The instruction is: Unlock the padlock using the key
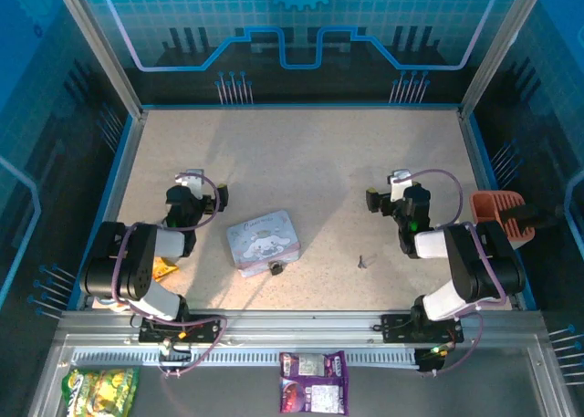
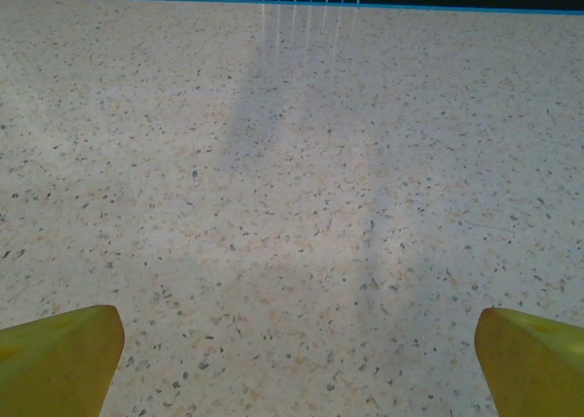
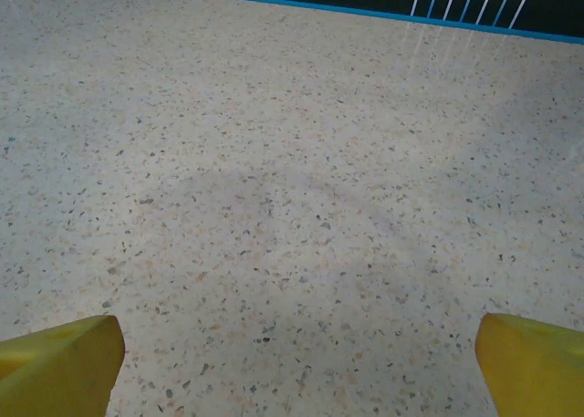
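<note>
- Where the table (image 1: 319,152) meets the view from above, a lilac tin (image 1: 264,241) lies left of centre, tilted.
- Padlock (image 1: 275,269): at the tin's near edge, just beside it; contact cannot be told.
- Key (image 1: 363,261): flat on the table, right of the padlock and apart from it.
- Left pincer (image 1: 190,176): open and empty, beyond and left of the tin; yellow fingertips (image 2: 64,353) spread over bare table.
- Right pincer (image 1: 399,177): open and empty, beyond the key.
- Yellow packet (image 1: 164,270): beside the left arm.
- Orange holder (image 1: 497,212): past the table's right edge.
- Green bag (image 1: 99,390) and purple packet (image 1: 313,382): on the near ledge.
</note>
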Available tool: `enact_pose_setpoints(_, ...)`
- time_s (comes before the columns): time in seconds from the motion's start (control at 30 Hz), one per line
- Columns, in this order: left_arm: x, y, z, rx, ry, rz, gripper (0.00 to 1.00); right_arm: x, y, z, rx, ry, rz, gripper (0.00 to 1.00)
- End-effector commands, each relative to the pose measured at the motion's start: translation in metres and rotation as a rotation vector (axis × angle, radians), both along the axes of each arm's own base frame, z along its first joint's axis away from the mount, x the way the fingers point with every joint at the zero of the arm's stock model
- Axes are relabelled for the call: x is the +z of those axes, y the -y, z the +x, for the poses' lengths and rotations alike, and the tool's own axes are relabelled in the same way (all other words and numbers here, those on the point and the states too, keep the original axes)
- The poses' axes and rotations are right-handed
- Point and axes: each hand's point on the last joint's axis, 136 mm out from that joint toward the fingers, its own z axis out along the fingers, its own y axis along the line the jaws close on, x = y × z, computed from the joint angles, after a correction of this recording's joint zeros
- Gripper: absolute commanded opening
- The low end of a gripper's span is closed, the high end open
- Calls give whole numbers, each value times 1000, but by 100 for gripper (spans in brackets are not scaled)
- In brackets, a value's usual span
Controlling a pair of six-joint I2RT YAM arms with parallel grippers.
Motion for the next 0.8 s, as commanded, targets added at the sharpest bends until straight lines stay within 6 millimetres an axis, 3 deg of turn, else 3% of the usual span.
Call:
enact_pose_setpoints(0.0,15,7,12,-22,60,-20,99,21,3,14,0,81,-10,100)
enact_pose_setpoints(0.77,16,7,12,-22,61,-21,99,20,3,14,4,78,-4,100)
